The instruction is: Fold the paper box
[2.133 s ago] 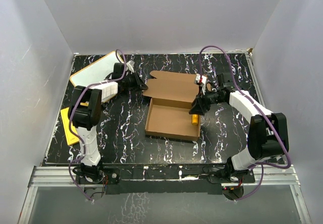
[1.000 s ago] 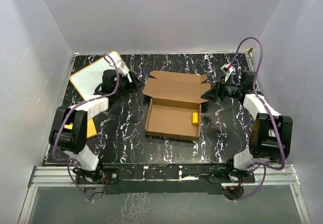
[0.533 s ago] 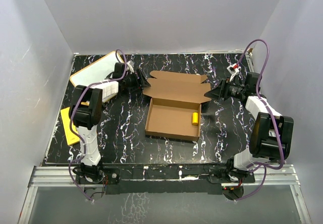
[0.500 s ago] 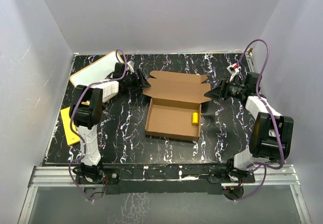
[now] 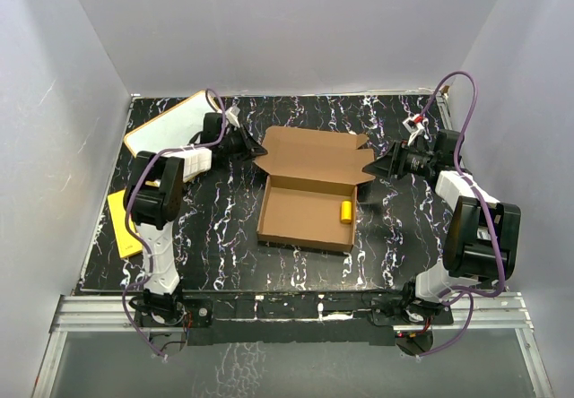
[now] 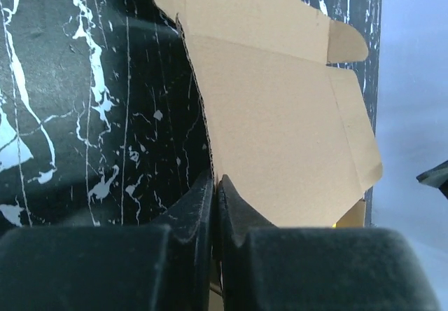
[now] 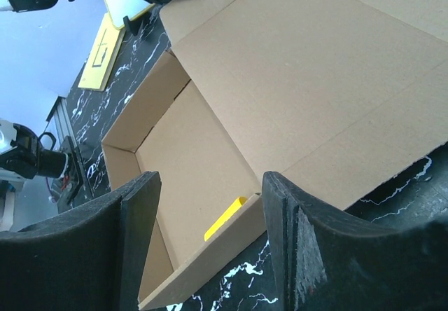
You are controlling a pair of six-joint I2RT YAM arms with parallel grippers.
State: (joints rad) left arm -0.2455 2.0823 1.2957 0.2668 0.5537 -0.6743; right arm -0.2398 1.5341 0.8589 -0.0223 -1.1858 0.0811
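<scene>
The paper box (image 5: 300,208) lies mid-table (image 5: 220,232), its tray open upward and its lid hinged back toward the far wall. The left gripper (image 5: 255,150) is pinched tight on the lid's left edge. The right gripper (image 5: 369,172) hovers by the lid's right flap, jaws parted and holding nothing. A small yellow cylinder (image 5: 346,211) lies at the tray's right end.

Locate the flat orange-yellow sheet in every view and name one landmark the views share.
Top external: the flat orange-yellow sheet lies at the far left, about mid-height.
Left wrist: not in it.
Right wrist: upper left, beyond the brown cardboard box.
Shared landmark: that box, open with its lid raised, shows in all three views.
</scene>
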